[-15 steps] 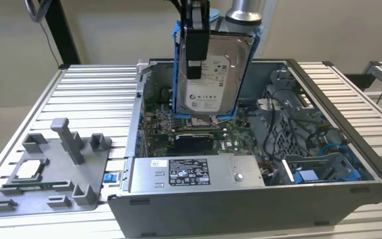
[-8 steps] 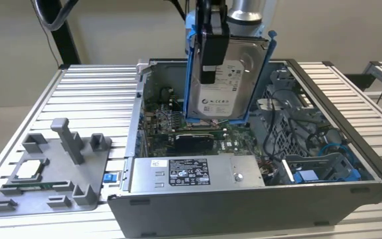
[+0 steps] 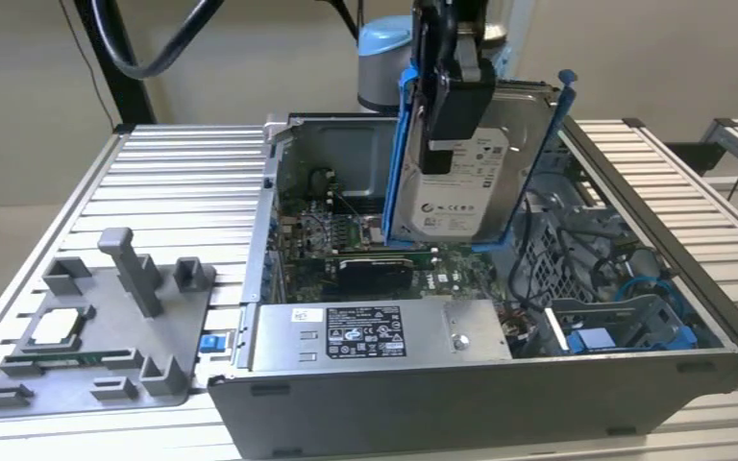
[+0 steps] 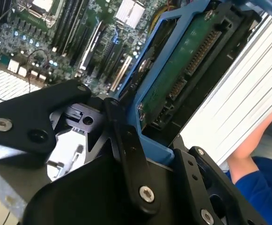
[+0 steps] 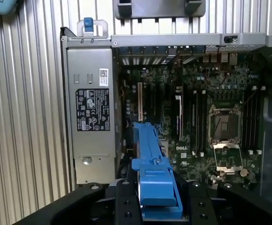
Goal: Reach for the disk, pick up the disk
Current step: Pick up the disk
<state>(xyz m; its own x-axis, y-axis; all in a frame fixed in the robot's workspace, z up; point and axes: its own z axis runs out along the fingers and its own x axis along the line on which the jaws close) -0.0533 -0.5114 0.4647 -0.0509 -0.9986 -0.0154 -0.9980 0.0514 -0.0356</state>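
While clamped upright, the disk (image 3: 479, 163) apparently hangs above the computer case (image 3: 472, 384).

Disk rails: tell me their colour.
Blue, clearest in the exterior view, running along both long sides of the disk held upright by the claw.

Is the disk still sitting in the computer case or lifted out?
Lifted out. The end effector holds the disk upright above the open computer case, clear of the motherboard.

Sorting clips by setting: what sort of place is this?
Probably a robotics lab bench for computer assembly: an open PC case on a slatted metal table, a grey fixture beside it, and the end effector holding the disk.
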